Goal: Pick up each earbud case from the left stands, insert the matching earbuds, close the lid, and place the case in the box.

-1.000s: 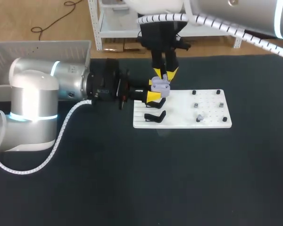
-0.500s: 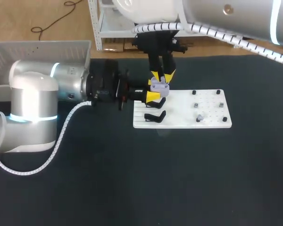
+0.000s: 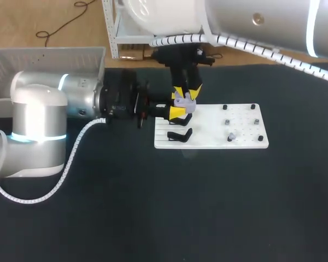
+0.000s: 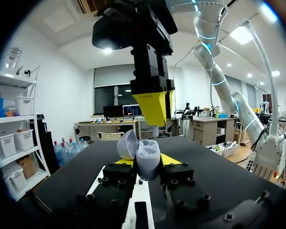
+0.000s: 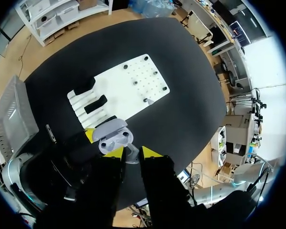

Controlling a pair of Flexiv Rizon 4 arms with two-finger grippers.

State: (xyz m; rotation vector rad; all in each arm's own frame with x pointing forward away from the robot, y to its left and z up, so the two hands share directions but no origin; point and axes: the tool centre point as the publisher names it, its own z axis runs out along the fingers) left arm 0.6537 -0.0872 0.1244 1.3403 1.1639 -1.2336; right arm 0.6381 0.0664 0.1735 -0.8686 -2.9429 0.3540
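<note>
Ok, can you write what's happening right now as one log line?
left gripper: shut on case | lid: open | right gripper: shut on earbud, just above case

A dark worktop [image 3: 153,218] is seen, on which a white perforated board [image 3: 208,131] is laid flat. Small black pegs [image 3: 252,107] are set upright on the board's right half.

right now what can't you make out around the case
- Head view: the earbud case sockets, too small, under the right end effector.
- Left wrist view: the earbud in the right end effector, mostly behind its near finger.
- Head view: the box floor, partly covered by the left arm.
</note>
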